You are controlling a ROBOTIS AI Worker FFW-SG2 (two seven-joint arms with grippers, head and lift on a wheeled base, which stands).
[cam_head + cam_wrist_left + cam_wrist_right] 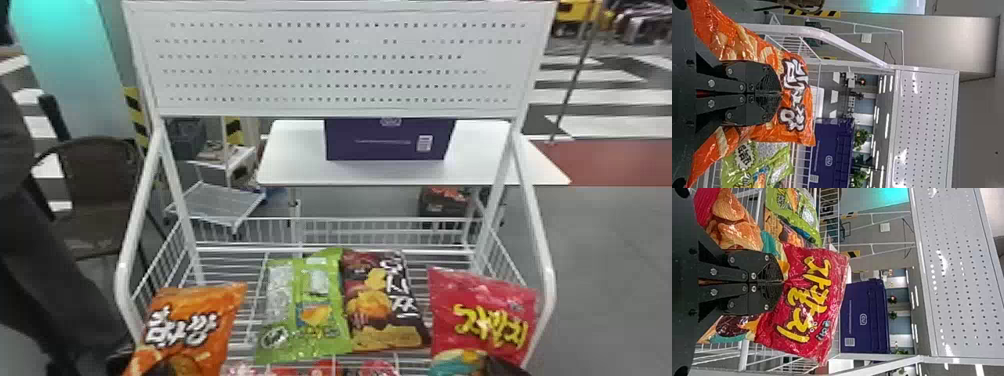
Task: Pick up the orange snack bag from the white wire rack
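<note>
My left gripper is at the bottom left of the head view, against the lower part of the orange snack bag. In the left wrist view, the left gripper is shut on the orange bag, whose film bulges out on both sides of the fingers. The bag is upright at the left side of the white wire rack. At the bottom right, my right gripper holds a red snack bag. The right wrist view has that gripper shut on the red bag.
A green bag and a dark brown bag lie side by side on the rack between the two held bags. Red packs show at the front. Behind stand a perforated panel and a table with a purple box.
</note>
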